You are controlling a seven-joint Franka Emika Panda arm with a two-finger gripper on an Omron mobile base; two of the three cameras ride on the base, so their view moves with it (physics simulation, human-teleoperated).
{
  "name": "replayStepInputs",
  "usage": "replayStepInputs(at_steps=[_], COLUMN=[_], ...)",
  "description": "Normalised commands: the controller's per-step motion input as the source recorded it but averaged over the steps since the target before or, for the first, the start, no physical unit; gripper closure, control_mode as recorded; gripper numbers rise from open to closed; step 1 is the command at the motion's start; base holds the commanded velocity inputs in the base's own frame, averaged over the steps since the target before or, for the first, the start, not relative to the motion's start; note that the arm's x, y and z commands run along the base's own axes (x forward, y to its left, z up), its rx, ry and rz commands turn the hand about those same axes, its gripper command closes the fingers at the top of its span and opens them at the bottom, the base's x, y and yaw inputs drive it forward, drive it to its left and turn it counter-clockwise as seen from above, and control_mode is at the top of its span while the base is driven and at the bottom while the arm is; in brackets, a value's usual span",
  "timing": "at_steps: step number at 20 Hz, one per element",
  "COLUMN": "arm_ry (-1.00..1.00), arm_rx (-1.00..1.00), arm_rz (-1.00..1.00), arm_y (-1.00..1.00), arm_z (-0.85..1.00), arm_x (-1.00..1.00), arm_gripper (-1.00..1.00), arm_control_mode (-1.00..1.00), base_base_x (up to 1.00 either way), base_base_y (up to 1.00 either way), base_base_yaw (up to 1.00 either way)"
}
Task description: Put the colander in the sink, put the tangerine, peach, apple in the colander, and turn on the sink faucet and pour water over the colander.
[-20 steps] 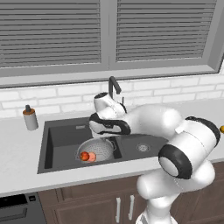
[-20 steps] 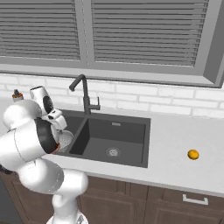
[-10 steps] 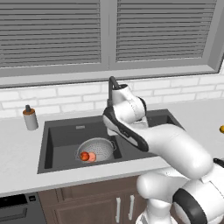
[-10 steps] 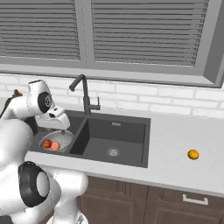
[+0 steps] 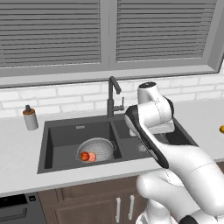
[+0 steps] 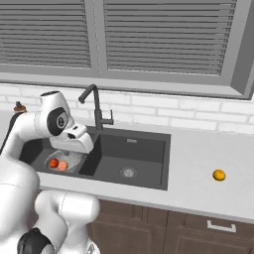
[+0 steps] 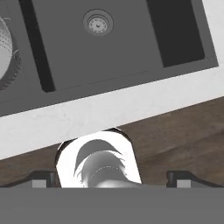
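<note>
Right basin of the sink (image 6: pixel 133 149) lies bare; faucet (image 6: pixel 95 106) stands behind.

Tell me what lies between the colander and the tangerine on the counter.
In the right base view, the empty right basin of the sink and bare counter separate the colander from the tangerine.

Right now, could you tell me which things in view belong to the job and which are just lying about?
Job:
colander in the sink
apple
peach
tangerine on the counter
faucet

Lying about:
soap bottle
window blinds
</note>
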Motion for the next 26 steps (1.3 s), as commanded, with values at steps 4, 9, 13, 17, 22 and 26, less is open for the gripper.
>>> replayStepInputs(at_steps=[4,9,13,17,22,26], arm_ry=[0.00,0.00,0.00,0.00,0.00,0.00], arm_rx=[0.00,0.00,0.00,0.00,0.04,0.07], arm_rz=[0.00,0.00,0.00,0.00,0.02,0.05], arm_y=[-0.97,-1.00,-1.00,-0.93,-0.90,-0.86], arm_z=[0.08,0.12,0.12,0.11,0.04,0.00], arm_x=[-0.08,0.00,0.00,0.08,0.30,0.38], arm_gripper=[-1.00,-1.00,-1.00,-1.00,-1.00,-1.00], arm_control_mode=[-1.00,-1.00,-1.00,-1.00,-1.00,-1.00], base_base_x=[0.00,0.00,0.00,0.00,0.00,0.00], base_base_y=[0.00,0.00,0.00,0.00,0.00,0.00], base_base_yaw=[0.00,0.00,0.00,0.00,0.00,0.00])
